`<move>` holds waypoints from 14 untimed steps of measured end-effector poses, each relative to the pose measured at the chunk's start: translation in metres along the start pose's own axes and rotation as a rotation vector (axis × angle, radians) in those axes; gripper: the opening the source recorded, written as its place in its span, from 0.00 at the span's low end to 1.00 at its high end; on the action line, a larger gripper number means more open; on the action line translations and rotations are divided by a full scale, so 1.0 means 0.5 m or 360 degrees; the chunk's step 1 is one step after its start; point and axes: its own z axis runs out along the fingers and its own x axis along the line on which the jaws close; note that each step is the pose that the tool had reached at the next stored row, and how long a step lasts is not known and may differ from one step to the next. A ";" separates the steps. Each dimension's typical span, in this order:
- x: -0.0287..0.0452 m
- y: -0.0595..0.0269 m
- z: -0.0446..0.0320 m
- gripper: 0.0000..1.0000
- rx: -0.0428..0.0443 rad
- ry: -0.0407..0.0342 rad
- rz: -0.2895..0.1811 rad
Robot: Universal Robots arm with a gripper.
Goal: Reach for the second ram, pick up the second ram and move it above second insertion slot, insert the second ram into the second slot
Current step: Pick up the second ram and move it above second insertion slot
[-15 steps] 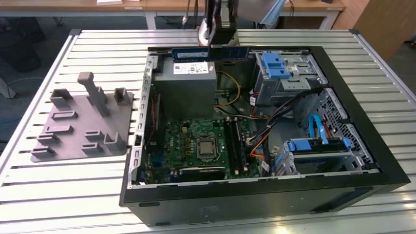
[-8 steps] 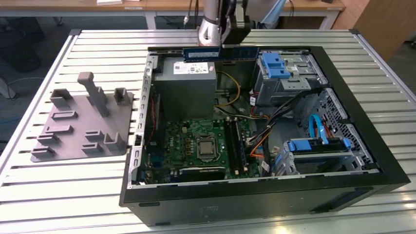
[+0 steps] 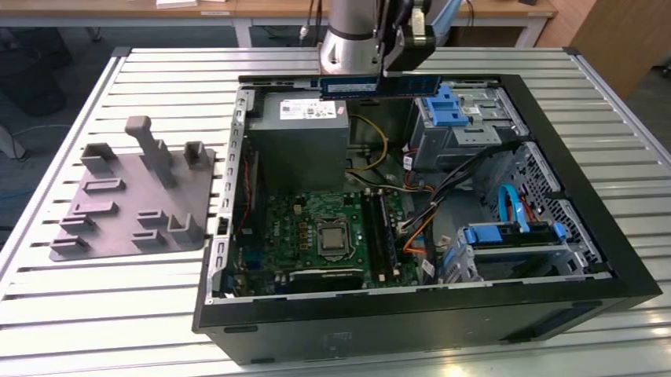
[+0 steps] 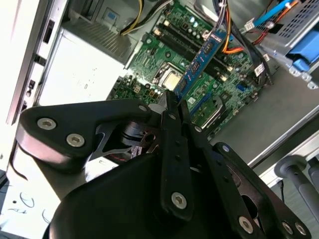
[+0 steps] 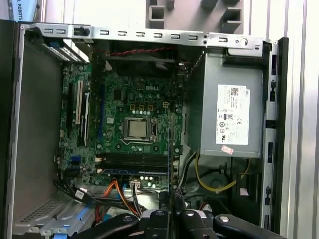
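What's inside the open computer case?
A green motherboard, grey power supply, drive cages with blue latches, and cables. The pincer holds the second ram above the case. What lies under the power supply is hidden.

The second ram (image 3: 378, 84) is a long, thin, flat stick with a blue board, black chips and small pale labels. It is off the surface, clamped near its middle between the fingers (image 4: 172, 129), which are closed on it. In the exterior view it hangs level, long edge down, over the far rim of the open computer case (image 3: 587, 188). In the second wrist view the second ram (image 4: 202, 59) reaches out from the fingertips over the green motherboard (image 4: 164, 59). It touches no slot.
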 end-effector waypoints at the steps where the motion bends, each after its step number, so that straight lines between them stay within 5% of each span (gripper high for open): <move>1: 0.000 -0.005 0.000 0.14 0.0000 0.0000 0.0000; 14: 0.003 -0.074 -0.002 0.14 -0.0002 0.0000 0.0000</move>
